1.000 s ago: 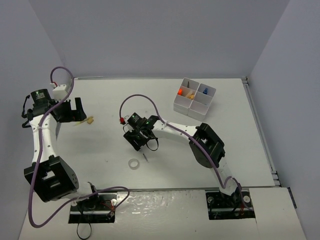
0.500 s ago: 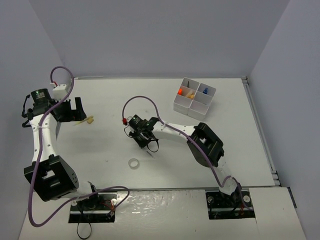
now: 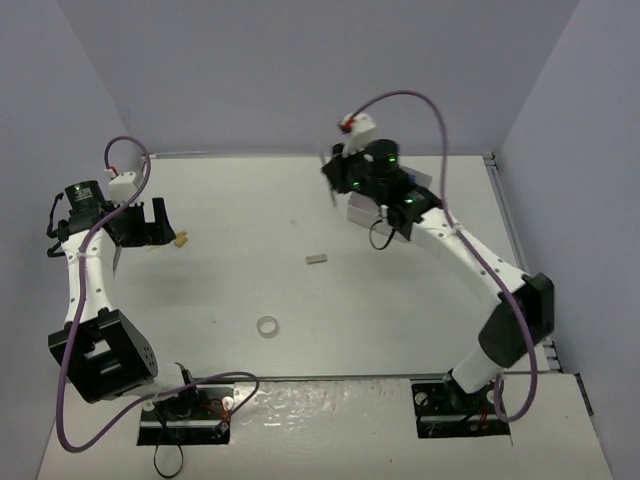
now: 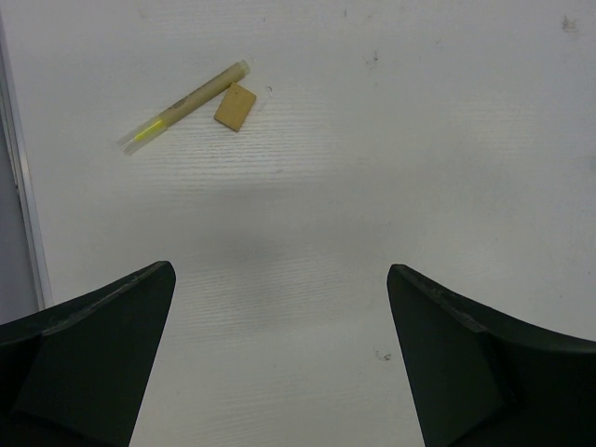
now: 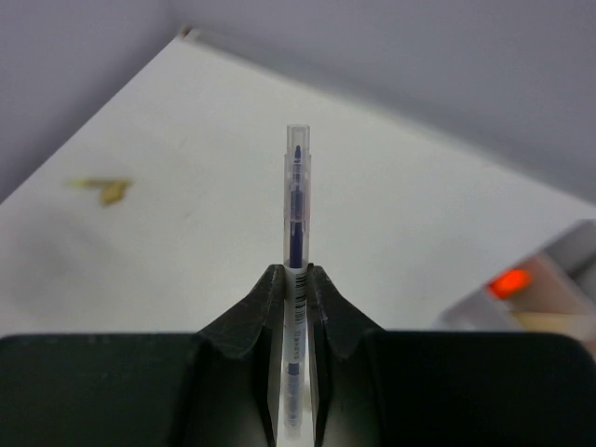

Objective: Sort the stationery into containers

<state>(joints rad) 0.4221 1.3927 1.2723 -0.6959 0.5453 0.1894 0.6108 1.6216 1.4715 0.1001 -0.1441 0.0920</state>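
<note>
Fingers [image 5: 261, 307] of the right gripper [image 5: 296, 273] are clamped on the lower shaft of the clear pen [image 5: 296, 200], whose long axis runs across them, while the white tray [image 5: 570, 244] lies beyond, right of its tip.

Overhead, two wrist close-ups, shared table [image 3: 250, 200]

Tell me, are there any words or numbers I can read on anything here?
No text can be read anywhere.
The pen held in the right end effector has dark print like a barcode: too small and blurred to read.
</note>
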